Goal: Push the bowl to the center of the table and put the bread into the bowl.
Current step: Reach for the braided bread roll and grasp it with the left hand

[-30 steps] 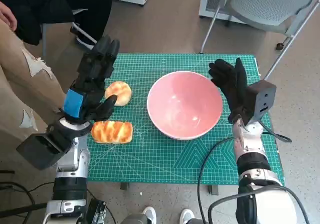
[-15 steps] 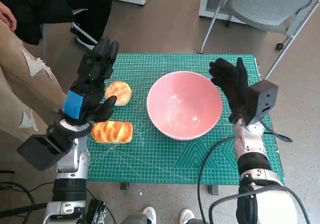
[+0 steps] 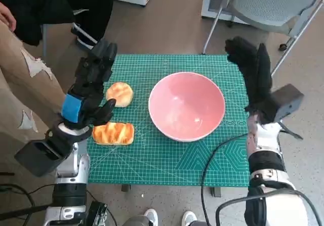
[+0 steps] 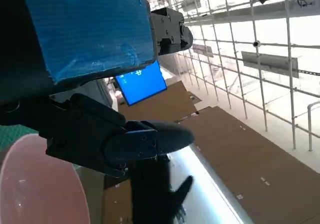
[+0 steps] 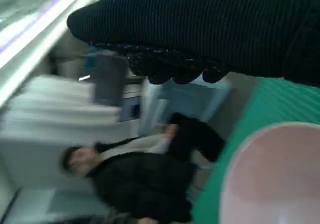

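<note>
A pink bowl sits near the middle of the green cutting mat; its rim shows in the left wrist view and the right wrist view. A round bread roll and a longer glazed bread lie on the mat to the bowl's left. My left hand hovers over the mat's left edge beside both breads, fingers spread, holding nothing. My gloved right hand stands raised and open off the bowl's right side, clear of the rim.
A person in dark clothes sits beyond the table's far left corner and shows in the right wrist view. A grey chair stands behind the table's right. A black cable crosses the mat's near right.
My right hand has lifted and swung right, away from the bowl's rim. The left hand has shifted slightly left. Bowl and breads have not moved.
</note>
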`<state>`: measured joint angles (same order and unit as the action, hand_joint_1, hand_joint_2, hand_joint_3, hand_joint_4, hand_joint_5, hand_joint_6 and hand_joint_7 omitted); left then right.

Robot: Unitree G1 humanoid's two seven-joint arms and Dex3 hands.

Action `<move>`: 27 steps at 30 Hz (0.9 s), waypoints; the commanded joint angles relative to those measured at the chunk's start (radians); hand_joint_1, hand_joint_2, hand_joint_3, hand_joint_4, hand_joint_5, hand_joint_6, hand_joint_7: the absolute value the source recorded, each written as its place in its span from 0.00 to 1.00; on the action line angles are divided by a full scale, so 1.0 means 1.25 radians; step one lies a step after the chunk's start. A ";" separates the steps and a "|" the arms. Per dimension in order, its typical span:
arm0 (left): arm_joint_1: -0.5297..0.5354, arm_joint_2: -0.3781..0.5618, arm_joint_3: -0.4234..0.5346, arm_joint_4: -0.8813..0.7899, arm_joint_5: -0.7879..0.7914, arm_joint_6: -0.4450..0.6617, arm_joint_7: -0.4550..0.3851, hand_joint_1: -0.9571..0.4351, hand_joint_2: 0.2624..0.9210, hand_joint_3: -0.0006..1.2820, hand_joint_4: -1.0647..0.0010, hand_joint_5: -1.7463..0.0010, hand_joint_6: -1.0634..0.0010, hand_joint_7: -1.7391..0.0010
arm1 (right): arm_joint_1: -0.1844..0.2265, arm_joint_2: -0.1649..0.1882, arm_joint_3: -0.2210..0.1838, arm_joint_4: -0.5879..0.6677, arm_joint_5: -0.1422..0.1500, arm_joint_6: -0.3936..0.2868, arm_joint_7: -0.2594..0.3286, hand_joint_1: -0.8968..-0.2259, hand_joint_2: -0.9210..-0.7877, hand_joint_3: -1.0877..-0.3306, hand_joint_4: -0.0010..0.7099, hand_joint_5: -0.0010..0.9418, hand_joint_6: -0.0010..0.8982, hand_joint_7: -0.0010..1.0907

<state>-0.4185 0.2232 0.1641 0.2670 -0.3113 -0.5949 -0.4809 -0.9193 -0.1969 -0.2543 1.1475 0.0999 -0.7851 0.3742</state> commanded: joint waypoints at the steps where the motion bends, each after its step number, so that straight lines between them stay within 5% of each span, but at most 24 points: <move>1: 0.009 -0.006 -0.001 -0.017 0.002 0.004 0.011 0.16 1.00 0.42 0.96 1.00 1.00 0.82 | 0.043 0.012 0.014 -0.049 0.025 -0.066 0.059 0.36 0.00 0.35 0.28 0.00 0.27 0.01; 9: 0.006 -0.014 -0.007 -0.013 0.012 -0.007 0.020 0.16 1.00 0.42 0.96 1.00 1.00 0.83 | 0.072 0.027 0.036 -0.123 0.061 -0.130 0.115 0.38 0.00 0.36 0.28 0.00 0.28 0.02; 18: -0.004 -0.020 -0.012 0.008 0.016 -0.018 0.016 0.16 1.00 0.42 0.96 1.00 1.00 0.83 | 0.115 0.044 0.063 -0.209 0.085 -0.126 0.135 0.36 0.00 0.37 0.28 0.00 0.28 0.02; 27: -0.012 -0.017 -0.016 0.026 0.012 -0.023 0.006 0.15 1.00 0.41 0.95 1.00 1.00 0.83 | 0.154 0.052 0.083 -0.269 0.084 -0.119 0.122 0.35 0.00 0.38 0.27 0.00 0.27 0.02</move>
<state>-0.4201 0.1983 0.1462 0.2926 -0.3011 -0.6143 -0.4653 -0.7614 -0.1388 -0.1589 0.8241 0.1975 -0.9501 0.5309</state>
